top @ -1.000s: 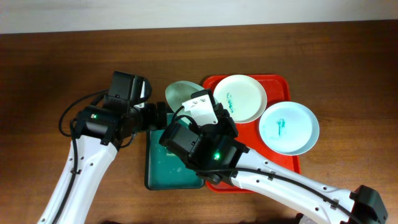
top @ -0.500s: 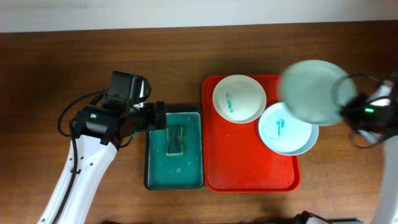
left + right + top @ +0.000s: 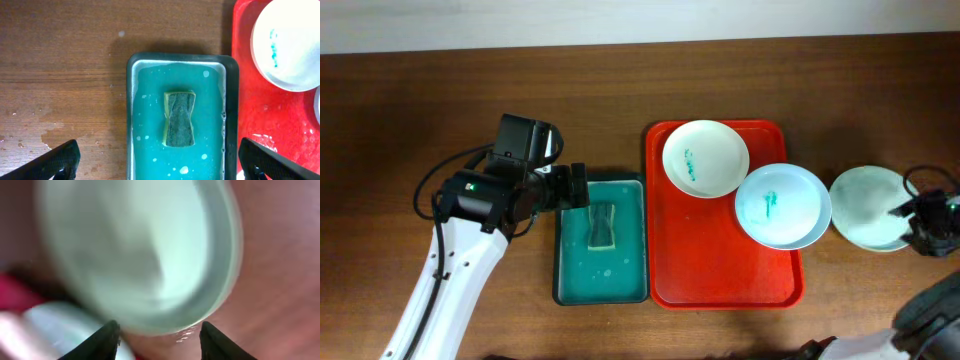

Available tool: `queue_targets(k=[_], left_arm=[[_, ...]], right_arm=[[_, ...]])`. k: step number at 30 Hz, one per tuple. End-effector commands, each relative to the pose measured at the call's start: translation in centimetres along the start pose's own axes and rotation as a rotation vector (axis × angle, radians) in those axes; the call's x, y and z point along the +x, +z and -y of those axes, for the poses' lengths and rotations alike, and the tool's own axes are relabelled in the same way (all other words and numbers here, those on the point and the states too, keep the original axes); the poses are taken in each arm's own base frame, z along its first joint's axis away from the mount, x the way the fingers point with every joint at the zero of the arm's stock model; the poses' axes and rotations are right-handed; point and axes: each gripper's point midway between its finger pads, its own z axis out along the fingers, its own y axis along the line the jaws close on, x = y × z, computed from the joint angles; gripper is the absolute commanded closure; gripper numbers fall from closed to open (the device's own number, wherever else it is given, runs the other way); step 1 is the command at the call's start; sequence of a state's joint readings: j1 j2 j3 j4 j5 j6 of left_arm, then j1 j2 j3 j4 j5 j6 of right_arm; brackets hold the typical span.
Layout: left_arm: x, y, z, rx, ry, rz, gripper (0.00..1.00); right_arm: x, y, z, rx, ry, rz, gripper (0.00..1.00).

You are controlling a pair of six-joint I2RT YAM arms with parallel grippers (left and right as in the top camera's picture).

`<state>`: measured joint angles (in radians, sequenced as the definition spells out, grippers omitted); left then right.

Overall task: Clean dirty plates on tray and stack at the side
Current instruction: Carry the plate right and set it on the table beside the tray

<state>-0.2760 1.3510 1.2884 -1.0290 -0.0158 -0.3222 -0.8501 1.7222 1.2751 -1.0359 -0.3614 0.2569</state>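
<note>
Left gripper (image 3: 572,188): spread wide and empty, hovering over the sponge tray's (image 3: 560,260) far end; it has not shifted in the last second.
Sponge (image 3: 604,223): lying flat in the sponge tray's soapy water, nobody holding it.
Tray (image 3: 720,270): two plates on its far and right parts, the rest bare and wet.
Back plate (image 3: 706,158): on the tray, green smear in the middle, not yet wiped.
Front plate (image 3: 782,205): on the tray just right of the back plate, rims touching or overlapping, also smeared.
Wiped plate (image 3: 865,207): a second ago it was held up at the sponge tray; half a second ago it was in the air over the tray's right side. Now it sits low on the surface (image 3: 420,100) just right of the tray, with no smear to see.
Right gripper (image 3: 912,212): at the wiped plate's right rim. The wrist view is badly blurred, but the jaws are opening, letting go of the rim.
Meaning: likely one plate cleaned and starting the stack, two to go.
</note>
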Motion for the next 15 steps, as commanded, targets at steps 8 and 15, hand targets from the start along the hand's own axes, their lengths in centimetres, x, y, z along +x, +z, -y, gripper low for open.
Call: queue_targets(k=[8,15], left_arm=[[-0.5,-0.5,0.0,-0.001,-0.001,0.022,0.01],[-0.5,-0.5,0.0,-0.001,-0.001,0.022,0.01]], right_arm=[[5.6,5.6,-9.1,0.253,-0.714,0.080,0.39],[8.2,6.8,-8.2,0.230,-0.682,-0.088,0.96]])
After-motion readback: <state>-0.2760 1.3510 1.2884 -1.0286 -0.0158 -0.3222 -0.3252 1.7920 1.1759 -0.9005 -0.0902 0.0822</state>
